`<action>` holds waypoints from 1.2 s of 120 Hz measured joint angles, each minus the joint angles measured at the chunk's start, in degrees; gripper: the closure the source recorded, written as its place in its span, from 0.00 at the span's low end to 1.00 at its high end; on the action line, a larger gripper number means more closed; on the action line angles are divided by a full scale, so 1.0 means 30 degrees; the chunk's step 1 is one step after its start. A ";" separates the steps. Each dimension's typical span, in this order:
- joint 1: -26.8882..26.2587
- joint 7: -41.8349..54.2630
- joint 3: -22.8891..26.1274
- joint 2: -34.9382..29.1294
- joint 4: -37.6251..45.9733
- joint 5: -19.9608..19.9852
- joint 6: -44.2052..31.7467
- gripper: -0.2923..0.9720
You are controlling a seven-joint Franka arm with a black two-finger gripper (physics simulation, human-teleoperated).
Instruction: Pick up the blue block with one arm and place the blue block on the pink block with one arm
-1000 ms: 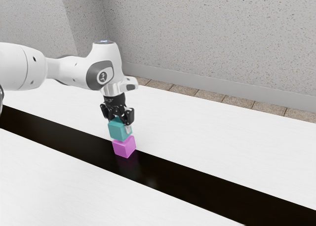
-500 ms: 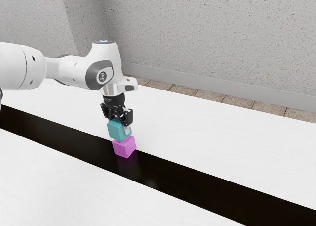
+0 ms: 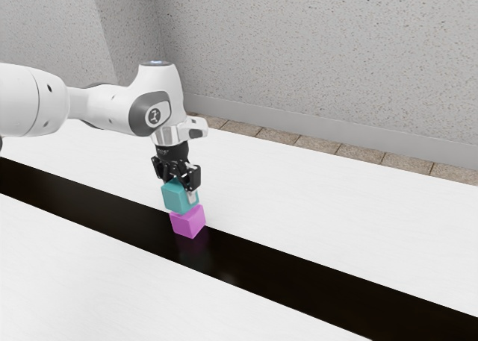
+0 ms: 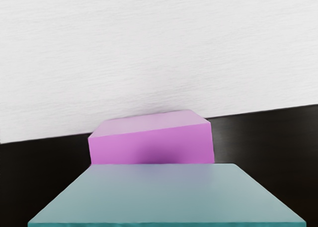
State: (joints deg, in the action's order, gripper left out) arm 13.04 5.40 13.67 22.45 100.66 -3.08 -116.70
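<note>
A teal-blue block [image 3: 178,198] hangs between the black fingers of my gripper [image 3: 180,189], which is shut on it. Directly under it, on the dark strip [image 3: 299,277] of the table, sits the pink block [image 3: 187,221]. The blue block's underside is at, or just above, the pink block's top, set a little toward the exterior view's left; I cannot tell if they touch. In the wrist view the blue block [image 4: 166,194] looms blurred under my hand, with the pink block [image 4: 151,140] just beyond it.
White tabletop [image 3: 336,199] lies on both sides of the dark strip. A grey wall [image 3: 314,50] with a tiled floor edge [image 3: 358,153] runs behind the table.
My hand and the blue block have crept very slightly toward the exterior view's left. The pink block has stayed put.
</note>
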 joint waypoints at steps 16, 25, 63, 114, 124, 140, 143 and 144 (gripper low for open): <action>-0.0029 -0.0076 -0.0013 0.0037 -0.0020 0.0014 0.0000 0.48; -0.0036 -0.0109 -0.0013 0.0053 -0.0027 0.0023 0.0002 0.48; -0.0068 -0.0119 -0.0004 0.0093 -0.0001 0.0195 0.0034 0.43; -0.0200 -0.0017 -0.0609 -0.2060 -0.0135 0.0477 0.0858 0.29; -0.0228 0.0010 -0.0871 -0.4080 -0.0215 0.0797 0.1668 0.28; 0.0218 0.0189 -0.1390 -0.7136 -0.2073 0.1509 0.4287 0.27; 0.0329 0.0251 -0.1500 -0.7423 -0.2808 0.1576 0.4913 0.26; 0.0375 0.0271 -0.1527 -0.7499 -0.3032 0.1596 0.5113 0.26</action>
State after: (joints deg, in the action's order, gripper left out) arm 14.17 6.21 9.09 -0.05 91.56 1.71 -101.36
